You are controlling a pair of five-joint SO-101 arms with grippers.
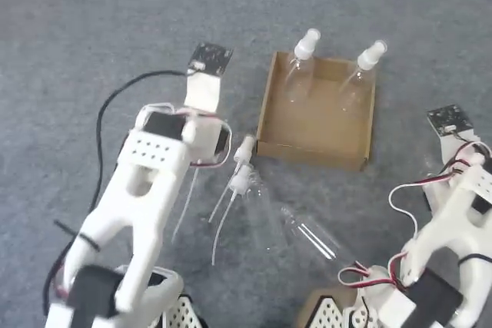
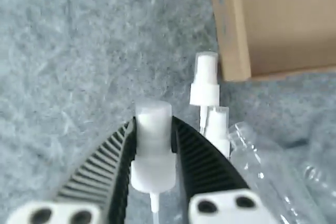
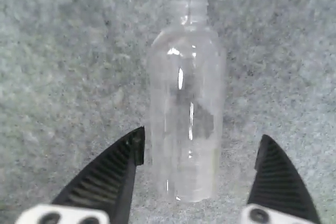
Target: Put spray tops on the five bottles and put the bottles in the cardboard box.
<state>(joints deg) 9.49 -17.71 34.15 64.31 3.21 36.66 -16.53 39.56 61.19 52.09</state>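
My left gripper (image 2: pixel 152 123) is shut on a white spray top (image 2: pixel 153 150), held above the carpet with its thin dip tube (image 1: pixel 187 201) hanging below. Two more spray tops (image 2: pixel 205 80) (image 2: pixel 217 128) lie just past it, next to a capless clear bottle (image 2: pixel 260 169). Near the corner of the cardboard box (image 1: pixel 315 124) two clear bottles (image 1: pixel 265 213) (image 1: pixel 311 237) lie on their sides. Inside the box rest two bottles with spray tops (image 1: pixel 300 67) (image 1: pixel 360 73). My right gripper (image 3: pixel 201 139) is open, its fingers on either side of an uncapped clear bottle (image 3: pixel 186 114) on the carpet.
Grey carpet (image 1: pixel 92 51) covers the table. The left arm (image 1: pixel 146 197) stands left of the loose parts and the right arm (image 1: pixel 453 220) right of the box. A black cable (image 1: pixel 104 124) loops beside the left arm.
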